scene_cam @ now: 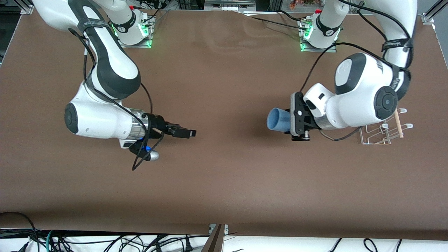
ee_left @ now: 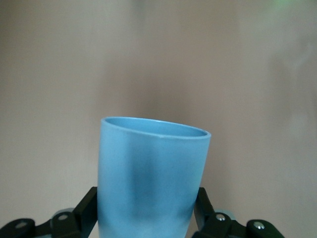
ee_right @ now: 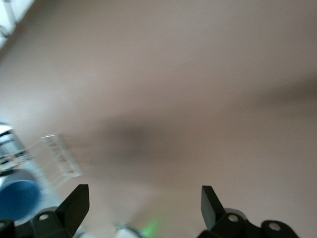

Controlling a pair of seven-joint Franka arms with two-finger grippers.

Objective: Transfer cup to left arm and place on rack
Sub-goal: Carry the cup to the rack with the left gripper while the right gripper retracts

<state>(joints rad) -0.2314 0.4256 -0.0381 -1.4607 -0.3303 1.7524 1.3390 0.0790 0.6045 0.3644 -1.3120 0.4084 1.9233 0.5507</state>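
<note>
The light-blue cup point(scene_cam: 279, 119) is held sideways in the air by my left gripper point(scene_cam: 289, 121), with its open mouth toward the right arm's end of the table. In the left wrist view the cup point(ee_left: 151, 173) fills the space between the black fingers point(ee_left: 85, 210), which press on its sides. My right gripper point(scene_cam: 190, 133) is open and empty over the bare table, apart from the cup. In the right wrist view its fingers point(ee_right: 77, 203) stand wide apart, and the cup point(ee_right: 17, 198) shows at the edge. The white wire rack point(scene_cam: 381, 134) stands at the left arm's end, partly hidden by the left arm.
A light wooden dowel point(scene_cam: 399, 124) lies across the rack. The brown table point(scene_cam: 224, 175) spreads between the two arms. The arm bases point(scene_cam: 134, 31) stand along the edge farthest from the front camera. Cables hang below the table's near edge.
</note>
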